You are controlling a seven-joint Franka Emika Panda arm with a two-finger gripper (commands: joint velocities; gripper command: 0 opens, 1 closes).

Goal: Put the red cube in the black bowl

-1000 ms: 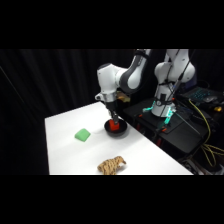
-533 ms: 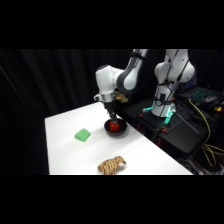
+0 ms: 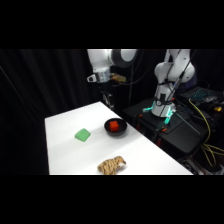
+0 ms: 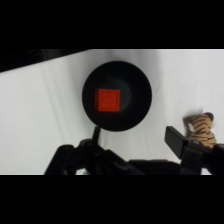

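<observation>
Cube placement looks finished to us: the red cube (image 4: 108, 99) rests inside the black bowl (image 4: 135, 107) on the bench (image 3: 75, 155); our end effector (image 4: 137, 142) hangs above, spread and empty.

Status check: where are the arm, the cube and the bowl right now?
Gripper above the table, empty. Red cube lying inside the black bowl. Nothing in the way; green block and striped toy stand apart.

A lab: black curtains (image 3: 45, 80), cabled equipment (image 3: 200, 107) beside the table (image 3: 65, 150).
</observation>
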